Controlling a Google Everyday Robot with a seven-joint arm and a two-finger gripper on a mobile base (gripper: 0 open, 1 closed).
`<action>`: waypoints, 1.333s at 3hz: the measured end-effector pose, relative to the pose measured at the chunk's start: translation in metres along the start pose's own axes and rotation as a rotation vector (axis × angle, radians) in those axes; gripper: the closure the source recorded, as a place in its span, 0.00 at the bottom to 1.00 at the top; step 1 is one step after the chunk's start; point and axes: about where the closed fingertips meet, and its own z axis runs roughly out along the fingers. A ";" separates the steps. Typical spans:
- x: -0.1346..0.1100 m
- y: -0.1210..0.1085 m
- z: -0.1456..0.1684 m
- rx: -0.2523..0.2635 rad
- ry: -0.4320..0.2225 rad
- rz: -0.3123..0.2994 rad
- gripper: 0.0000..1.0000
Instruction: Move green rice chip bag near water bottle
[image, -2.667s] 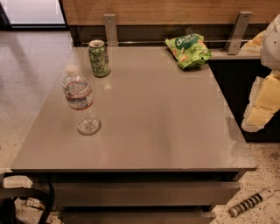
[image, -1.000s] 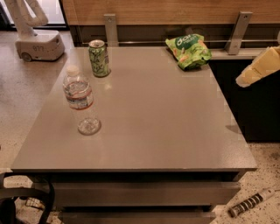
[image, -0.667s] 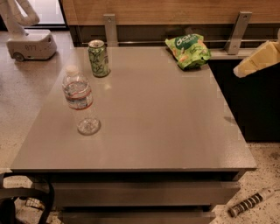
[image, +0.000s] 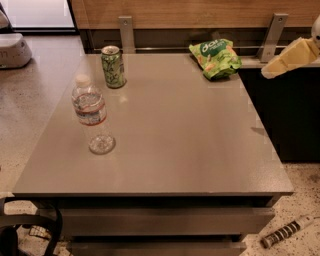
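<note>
The green rice chip bag (image: 216, 58) lies at the far right corner of the grey table (image: 180, 145). The water bottle (image: 92, 114) stands upright near the table's left edge, clear with a white cap and a label band. My gripper (image: 289, 58) shows as a pale cream piece at the right edge of the view. It hangs in the air off the table's right side, to the right of the bag and apart from it. It holds nothing that I can see.
A green soda can (image: 113, 66) stands at the far left of the table, behind the bottle. A wooden wall with metal brackets (image: 126, 31) runs behind the table. Another robot's white base (image: 12, 49) sits on the floor at far left. A dark cabinet (image: 290, 115) stands on the right.
My gripper has gone farther back along the right edge and moved slightly left toward the bag. The white robot base on the floor has drifted left. Bag, bottle and can have not moved.
</note>
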 end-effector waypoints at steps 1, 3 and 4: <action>-0.016 -0.016 0.029 -0.005 -0.022 0.041 0.00; -0.058 -0.045 0.110 -0.038 -0.140 0.215 0.00; -0.078 -0.045 0.150 -0.096 -0.187 0.283 0.00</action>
